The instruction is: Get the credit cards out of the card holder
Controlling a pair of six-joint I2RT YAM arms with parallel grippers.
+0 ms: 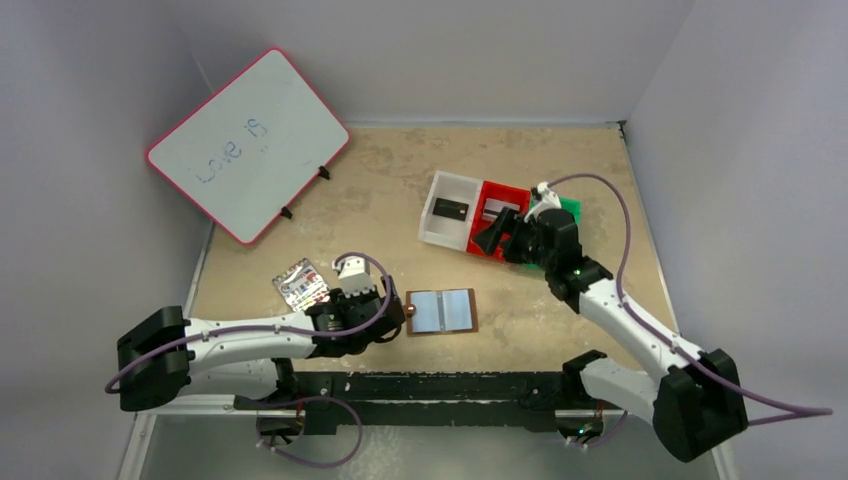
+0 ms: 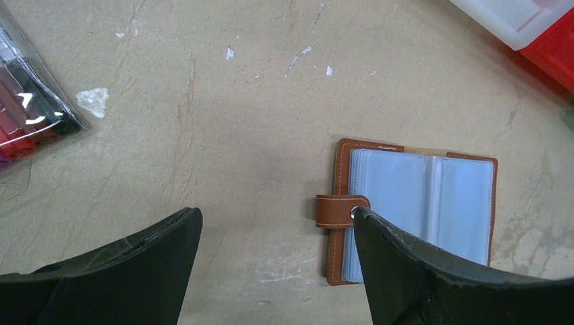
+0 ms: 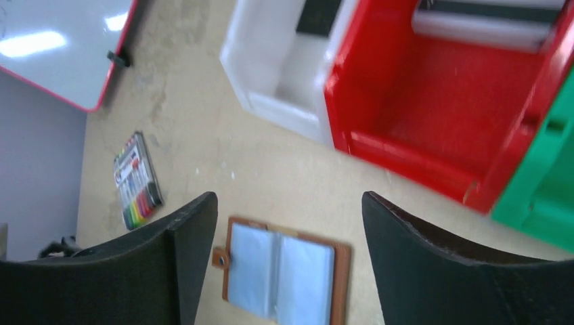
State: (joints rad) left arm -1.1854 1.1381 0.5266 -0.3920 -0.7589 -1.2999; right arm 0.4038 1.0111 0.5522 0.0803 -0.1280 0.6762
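Now, your card holder [image 1: 441, 311] lies open and flat on the table [image 1: 400, 180], clear sleeves up. Overhead, the left tool [image 1: 393, 313] sits at its 9 o'clock, fingers apart and holding nothing. Only its wrist view shows one finger at the snap tab [image 2: 336, 210]. The right tool [image 1: 498, 230] hangs spread over the red bin [image 1: 487, 205] at 1 o'clock. Only overhead shows the black card [image 1: 451, 209] whole in the white bin [image 1: 440, 232].

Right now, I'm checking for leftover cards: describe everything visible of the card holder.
The card holder lies open and flat on the table. It has a brown leather-look cover with pale stitching, and its bluish clear sleeves face up and look empty. Its snap tab points toward the open left hand, whose finger overlaps the snap; contact unclear.
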